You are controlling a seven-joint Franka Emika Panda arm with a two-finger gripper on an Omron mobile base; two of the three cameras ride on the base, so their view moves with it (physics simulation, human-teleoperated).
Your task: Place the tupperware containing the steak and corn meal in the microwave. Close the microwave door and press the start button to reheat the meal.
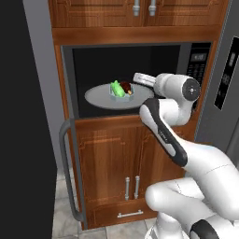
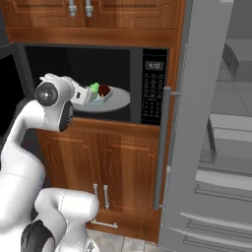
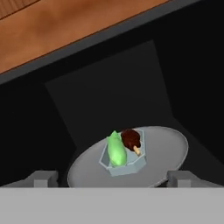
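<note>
1. Wide grey-framed microwave door with long bar handle hangs swung out at far left; risk: arm's elbow gets caught w/ it when it's pushed shut.
2. Small pale blue-grey translucent tupperware w/ green lump and dark brown chunk of the steak and corn meal sits on round grey turntable inside black-cavity microwave, approx centred.
3. Two-finger gripper is spread apart, empty, just short of the tub; a bump could shove it.
4. Room: cavity's low roof above, keypad strip and tall grey fridge door crowd the right.

Tupperware (green corn, brown steak inside) sits on grey turntable.
</note>
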